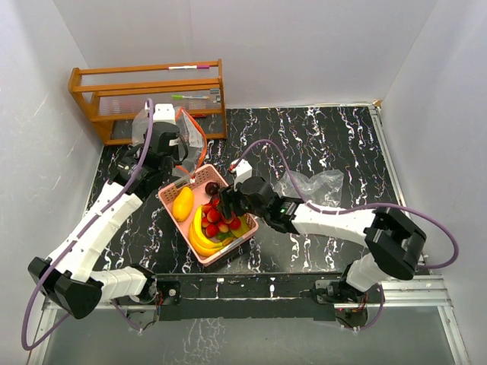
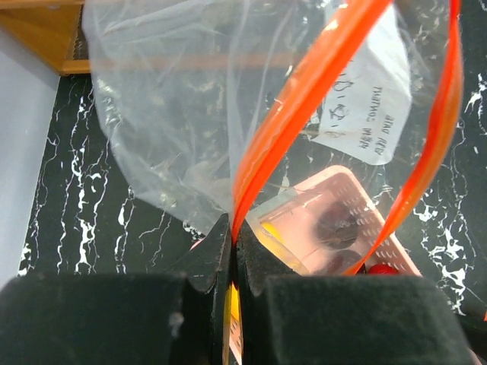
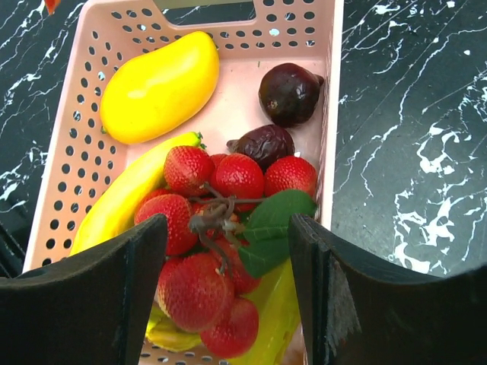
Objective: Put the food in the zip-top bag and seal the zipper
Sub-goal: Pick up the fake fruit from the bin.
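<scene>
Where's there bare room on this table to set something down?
Widest bare patch: back right of the table, between the wooden rack, the right wall and the clear plastic. Narrow strip: between the pink basket and the left arm. Crowded: around the basket, with the zip-top bag, left hand and right hand.

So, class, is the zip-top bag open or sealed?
Open. The bag has its orange zipper strips bowed apart in a loop; the left pincer pinches one end.

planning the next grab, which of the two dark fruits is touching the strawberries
The wrinkled oblong one, lying against the strawberries; the rounder dark one sits clear of them beside the basket wall.
</scene>
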Robot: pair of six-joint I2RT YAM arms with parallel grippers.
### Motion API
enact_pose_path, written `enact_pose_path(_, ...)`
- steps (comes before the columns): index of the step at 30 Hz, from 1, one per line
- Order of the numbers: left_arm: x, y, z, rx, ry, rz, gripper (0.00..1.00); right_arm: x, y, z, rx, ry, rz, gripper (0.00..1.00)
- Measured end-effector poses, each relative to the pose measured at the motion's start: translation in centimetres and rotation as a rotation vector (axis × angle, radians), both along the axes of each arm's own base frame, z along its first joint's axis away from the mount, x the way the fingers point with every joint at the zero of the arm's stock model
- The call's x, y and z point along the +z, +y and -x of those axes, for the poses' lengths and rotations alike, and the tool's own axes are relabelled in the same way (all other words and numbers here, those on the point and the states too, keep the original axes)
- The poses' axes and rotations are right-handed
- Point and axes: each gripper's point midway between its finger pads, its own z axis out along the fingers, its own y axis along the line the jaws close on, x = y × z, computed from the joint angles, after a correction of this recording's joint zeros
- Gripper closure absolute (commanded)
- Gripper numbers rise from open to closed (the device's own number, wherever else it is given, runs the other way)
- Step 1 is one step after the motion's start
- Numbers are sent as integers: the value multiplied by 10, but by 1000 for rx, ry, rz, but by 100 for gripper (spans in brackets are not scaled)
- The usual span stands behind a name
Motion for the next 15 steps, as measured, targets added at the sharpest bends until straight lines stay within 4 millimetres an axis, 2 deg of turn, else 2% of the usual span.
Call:
enact_pose_path(2,-4,0,1,-1,9,-7,100,-4,5,-3,2,1,7,44)
enact_pose_path(5,-5,1,1,-4,12,-12,100,-6,10,-7,7,-5,14,70)
enact_pose_path(6,-4,1,2,-4,10,-11,100,-6,11,-7,10,-7,15,74)
enact_pose_path(11,1,3,4,-5,-4,-5,100,-5,12,-5,18,-9,14,74)
enact_pose_path(15,3,2,5,-9,-9,0,100,-4,12,-4,23,-8,14,62)
